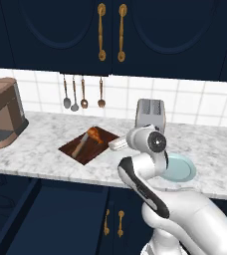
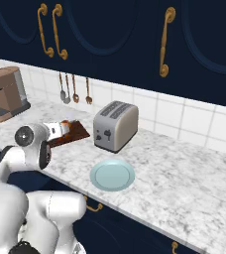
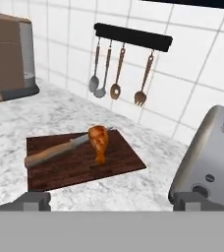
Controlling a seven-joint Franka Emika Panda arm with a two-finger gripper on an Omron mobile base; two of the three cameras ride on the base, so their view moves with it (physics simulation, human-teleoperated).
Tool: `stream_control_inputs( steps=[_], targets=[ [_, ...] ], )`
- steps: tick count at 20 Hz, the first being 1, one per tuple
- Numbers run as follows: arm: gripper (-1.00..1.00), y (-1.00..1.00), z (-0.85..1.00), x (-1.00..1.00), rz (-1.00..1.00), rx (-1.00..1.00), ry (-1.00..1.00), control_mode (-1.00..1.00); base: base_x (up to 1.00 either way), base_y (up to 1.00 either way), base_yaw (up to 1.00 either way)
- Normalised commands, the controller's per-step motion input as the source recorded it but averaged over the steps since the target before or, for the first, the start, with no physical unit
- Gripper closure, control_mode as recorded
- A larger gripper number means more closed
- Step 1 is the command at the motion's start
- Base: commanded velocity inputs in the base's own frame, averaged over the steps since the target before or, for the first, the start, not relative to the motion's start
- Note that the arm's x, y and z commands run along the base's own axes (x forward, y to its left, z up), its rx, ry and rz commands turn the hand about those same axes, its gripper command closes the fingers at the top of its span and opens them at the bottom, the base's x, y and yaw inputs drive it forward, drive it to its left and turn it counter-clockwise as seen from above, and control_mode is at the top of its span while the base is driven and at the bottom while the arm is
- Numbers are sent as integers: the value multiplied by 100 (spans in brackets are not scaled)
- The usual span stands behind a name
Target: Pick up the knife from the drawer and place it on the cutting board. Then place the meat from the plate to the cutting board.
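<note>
Two fingertips (image 3: 33, 201) of the hand (image 3: 111, 202) spread wide, empty, short of the cutting board (image 3: 79, 160).

Dark reddish-brown board (image 3: 79, 162); tan-handled, grey-bladed knife (image 3: 55, 151); orange-brown meat (image 3: 98, 140). Pale blue-green plate (image 2: 112, 175). Silver-grey toaster (image 2: 116, 126) with dark slots. Brown and grey coffee machine (image 1: 3, 112). White-and-grey mottled marble counter (image 2: 184, 183). White tiled wall (image 1: 195, 102). Navy cabinets (image 1: 60, 30), brass handles (image 1: 101, 32). Black rail (image 3: 132, 37), brass-handled utensils (image 3: 116, 74). Navy drawer (image 1: 60, 219).
</note>
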Motion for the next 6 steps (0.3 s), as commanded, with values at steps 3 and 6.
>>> stream_control_inputs(
  steps=[3, 6],
  targets=[
    [-100, -27, 100, -100, -14, 0, -3, -100, 0, 0, 0],
    [-100, -26, 86, -100, -16, 2, 0, -100, 0, 0, 0]
  ],
)
